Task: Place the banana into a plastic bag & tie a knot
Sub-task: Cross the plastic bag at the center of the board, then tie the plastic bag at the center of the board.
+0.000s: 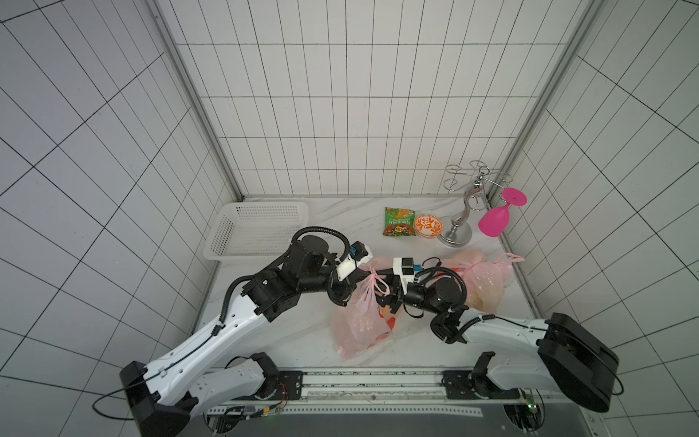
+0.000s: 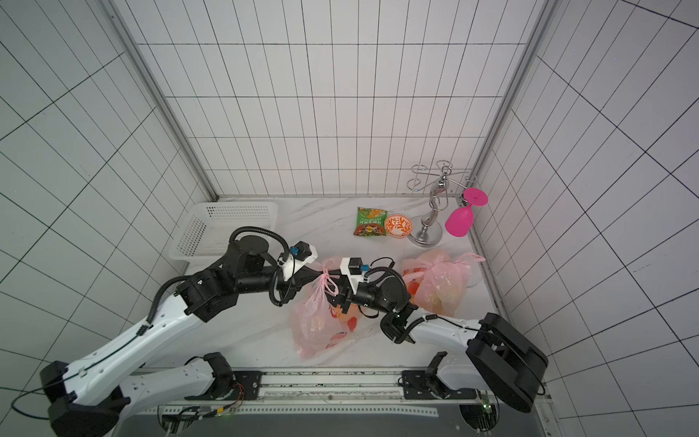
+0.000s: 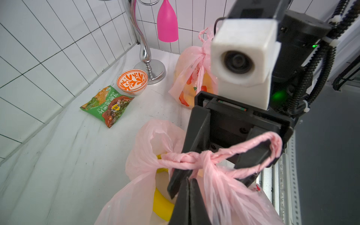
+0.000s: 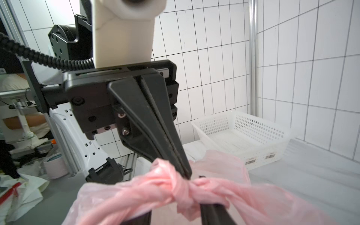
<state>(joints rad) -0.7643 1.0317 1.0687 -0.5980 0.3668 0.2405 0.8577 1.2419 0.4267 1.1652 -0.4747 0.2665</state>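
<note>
Left wrist view: your left pincer [image 3: 188, 181] is clenched on the plastic bag [image 3: 148, 140], right at its knot [image 3: 196, 157]. Your right pincer [image 3: 210, 187] stands released, with the handle loop [image 3: 272, 144] draped over one finger. You've got the banana [image 3: 161, 206] inside the bag, just beneath the left pincer, over the table [image 3: 68, 155].

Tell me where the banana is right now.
The banana shows in the left wrist view, inside the knotted pink plastic bag at the front centre of the table, left of the second filled bag.
</note>
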